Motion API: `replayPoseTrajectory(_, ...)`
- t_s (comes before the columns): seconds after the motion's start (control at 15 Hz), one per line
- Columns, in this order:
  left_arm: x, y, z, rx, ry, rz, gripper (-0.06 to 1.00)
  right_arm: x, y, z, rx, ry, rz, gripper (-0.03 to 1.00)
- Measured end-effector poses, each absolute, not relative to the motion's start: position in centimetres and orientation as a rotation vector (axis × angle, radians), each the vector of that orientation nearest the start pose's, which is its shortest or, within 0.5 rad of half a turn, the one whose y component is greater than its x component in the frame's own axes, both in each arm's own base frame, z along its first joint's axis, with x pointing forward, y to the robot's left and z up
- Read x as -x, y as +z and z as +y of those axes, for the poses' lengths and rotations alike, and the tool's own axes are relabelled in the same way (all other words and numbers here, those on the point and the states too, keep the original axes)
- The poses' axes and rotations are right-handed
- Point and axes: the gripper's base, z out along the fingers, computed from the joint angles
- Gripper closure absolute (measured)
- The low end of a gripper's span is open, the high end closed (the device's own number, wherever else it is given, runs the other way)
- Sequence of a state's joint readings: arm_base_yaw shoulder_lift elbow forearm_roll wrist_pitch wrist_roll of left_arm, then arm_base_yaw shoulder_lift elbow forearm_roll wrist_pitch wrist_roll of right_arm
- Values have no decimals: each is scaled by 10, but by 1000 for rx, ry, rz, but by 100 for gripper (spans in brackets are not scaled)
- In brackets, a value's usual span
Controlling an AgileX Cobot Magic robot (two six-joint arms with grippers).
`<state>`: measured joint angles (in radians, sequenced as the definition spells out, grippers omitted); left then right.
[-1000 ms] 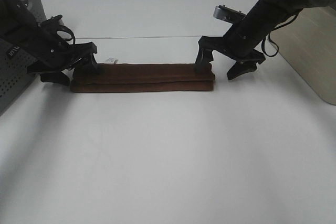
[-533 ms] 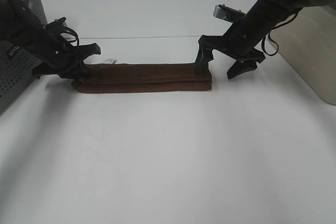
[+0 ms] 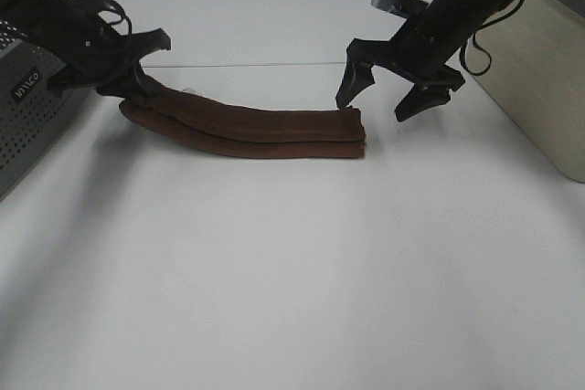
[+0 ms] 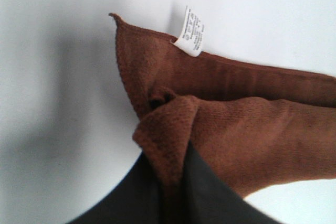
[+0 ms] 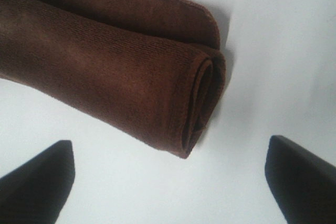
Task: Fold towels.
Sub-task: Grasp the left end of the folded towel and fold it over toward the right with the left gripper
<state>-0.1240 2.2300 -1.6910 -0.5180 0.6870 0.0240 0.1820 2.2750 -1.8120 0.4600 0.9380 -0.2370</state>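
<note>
Lifted since a second ago, the left end of the dark reddish-brown terry towel hangs clear of the white table; the rest lies flat as a long, narrow folded strip. The left gripper is clamped on that end, while the right gripper hovers spread above the other end, holding nothing. The lengthwise folds look done; the end-to-end fold seems left.

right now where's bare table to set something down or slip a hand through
Widest free patch: the table front, on the near side of the towel, between the grey perforated box and the beige block. A bare strip lies behind the towel, between left gripper and right gripper. Crowded: the towel's ends, left shut on one, right open above the other.
</note>
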Motion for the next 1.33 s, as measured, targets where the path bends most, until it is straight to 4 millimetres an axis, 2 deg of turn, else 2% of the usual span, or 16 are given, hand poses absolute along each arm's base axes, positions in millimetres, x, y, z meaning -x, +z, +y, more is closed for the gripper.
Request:
replayPoseTrajectory(0.07, -477, 185, -100, 222, -640, 2657, 89, -461, 184, 118, 294, 564, 2780, 5)
replayPoseTrajectory(0.33, -473, 223, -167, 120, -742, 2598, 89, -449, 228, 112, 313, 501, 2743, 5)
replayPoseTrajectory(0.4, -471, 226, -183, 107, -766, 2594, 89, -446, 237, 110, 313, 469, 2744, 5)
replayPoseTrajectory(0.47, -469, 226, -198, 105, -789, 2590, 89, -443, 245, 108, 307, 444, 2738, 5)
replayPoseTrajectory(0.53, -469, 226, -198, 105, -789, 2590, 89, -443, 245, 108, 307, 444, 2738, 5)
replayPoseTrajectory(0.6, -468, 213, -224, 128, -828, 2593, 89, -438, 259, 101, 290, 360, 2737, 5)
replayPoseTrajectory(0.67, -467, 203, -237, 138, -848, 2605, 87, -437, 262, 98, 271, 320, 2737, 5)
replayPoseTrajectory(0.8, -467, 187, -257, 150, -888, 2602, 74, -436, 261, 95, 249, 276, 2759, 5)
replayPoseTrajectory(0.93, -463, 174, -277, 188, -949, 2590, 56, -436, 261, 92, 223, 236, 2774, 5)
replayPoseTrajectory(1.07, -460, 172, -292, 223, -1009, 2551, 39, -436, 261, 92, 217, 229, 2775, 5)
replayPoseTrajectory(1.13, -460, 173, -296, 234, -1026, 2528, 36, -436, 261, 92, 217, 229, 2775, 5)
replayPoseTrajectory(1.33, -461, 188, -293, 213, -1024, 2486, 33, -435, 261, 97, 204, 315, 2771, 5)
